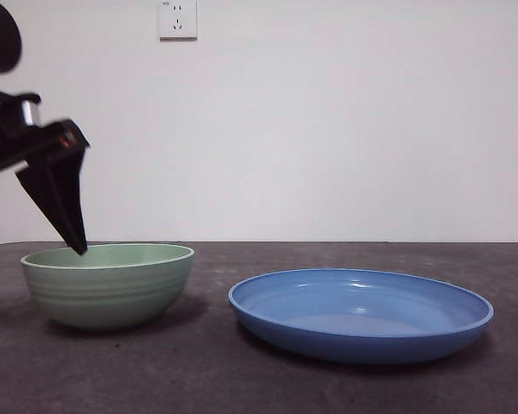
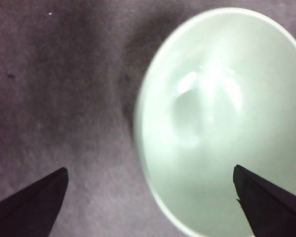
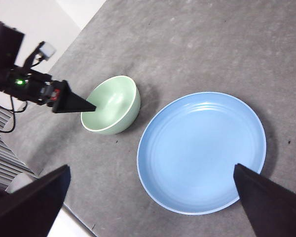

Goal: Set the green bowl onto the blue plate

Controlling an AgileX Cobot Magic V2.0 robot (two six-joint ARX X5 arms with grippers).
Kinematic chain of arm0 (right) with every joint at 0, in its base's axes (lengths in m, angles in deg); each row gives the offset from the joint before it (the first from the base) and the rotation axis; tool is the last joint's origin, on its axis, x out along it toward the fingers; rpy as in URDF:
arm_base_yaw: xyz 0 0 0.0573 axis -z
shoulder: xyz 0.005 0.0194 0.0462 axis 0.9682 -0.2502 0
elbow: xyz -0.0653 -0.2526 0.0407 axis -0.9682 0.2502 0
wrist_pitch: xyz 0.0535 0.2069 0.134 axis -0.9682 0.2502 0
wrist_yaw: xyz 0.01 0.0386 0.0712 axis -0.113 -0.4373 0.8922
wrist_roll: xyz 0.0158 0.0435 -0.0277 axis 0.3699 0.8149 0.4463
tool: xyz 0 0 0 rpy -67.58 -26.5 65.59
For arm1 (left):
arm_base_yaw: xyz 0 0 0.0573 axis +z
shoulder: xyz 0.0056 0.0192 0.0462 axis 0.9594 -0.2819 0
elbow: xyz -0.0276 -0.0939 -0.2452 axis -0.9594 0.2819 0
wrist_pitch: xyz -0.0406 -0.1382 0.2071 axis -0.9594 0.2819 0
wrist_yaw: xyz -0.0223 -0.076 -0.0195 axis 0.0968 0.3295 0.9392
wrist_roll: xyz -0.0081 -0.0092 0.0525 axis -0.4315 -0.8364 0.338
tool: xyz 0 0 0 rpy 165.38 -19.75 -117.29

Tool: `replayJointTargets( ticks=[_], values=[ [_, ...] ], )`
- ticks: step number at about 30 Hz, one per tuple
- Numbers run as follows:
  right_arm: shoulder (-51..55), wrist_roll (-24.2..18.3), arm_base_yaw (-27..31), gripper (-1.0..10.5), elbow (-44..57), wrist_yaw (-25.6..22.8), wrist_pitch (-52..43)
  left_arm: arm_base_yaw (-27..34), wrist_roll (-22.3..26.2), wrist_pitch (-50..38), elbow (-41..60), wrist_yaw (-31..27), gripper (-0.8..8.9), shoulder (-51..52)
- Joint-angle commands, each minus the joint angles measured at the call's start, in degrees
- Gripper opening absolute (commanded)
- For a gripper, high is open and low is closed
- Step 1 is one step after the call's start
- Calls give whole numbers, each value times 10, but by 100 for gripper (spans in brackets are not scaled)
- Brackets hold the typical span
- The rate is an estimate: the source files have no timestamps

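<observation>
The pale green bowl [image 1: 108, 289] stands upright on the dark table at the left, and also shows in the left wrist view [image 2: 222, 113] and the right wrist view [image 3: 113, 103]. The blue plate [image 1: 363, 341] lies to its right, apart from it, bare inside [image 3: 202, 153]. My left gripper [image 1: 75, 243] is open just above the bowl's left rim. One jaw is over the bowl's inside and the other over the table outside it [image 2: 149, 169]. The right wrist view shows it at the bowl [image 3: 84, 106]. My right gripper [image 3: 152, 168] is open and empty, high above both.
A white wall with a socket [image 1: 177, 19] stands behind the table. The table's edge [image 3: 74, 217] runs near the bowl's side in the right wrist view. Cables and the left arm's body [image 3: 10, 74] lie beyond the bowl.
</observation>
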Motion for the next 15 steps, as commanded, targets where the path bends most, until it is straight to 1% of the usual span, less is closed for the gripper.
replayJointTargets(
  ticks=[1, 3, 7, 12, 15],
  values=[
    [-2, -2, -2, 626, -10, 0, -5, -1, 0, -6, -31, -21, 577, -37],
    [-2, -2, -2, 626, -10, 0, -4, -1, 1, -5, -46, -26, 554, -56],
    [-2, -2, -2, 626, -10, 0, -1, -1, -1, 2, -72, -26, 541, -87],
    [-2, -2, -2, 626, -10, 0, -1, -1, 0, 24, -92, -26, 340, -106],
    [-2, -2, -2, 626, -10, 0, -1, -1, 0, 27, -99, -26, 269, -106]
  ],
)
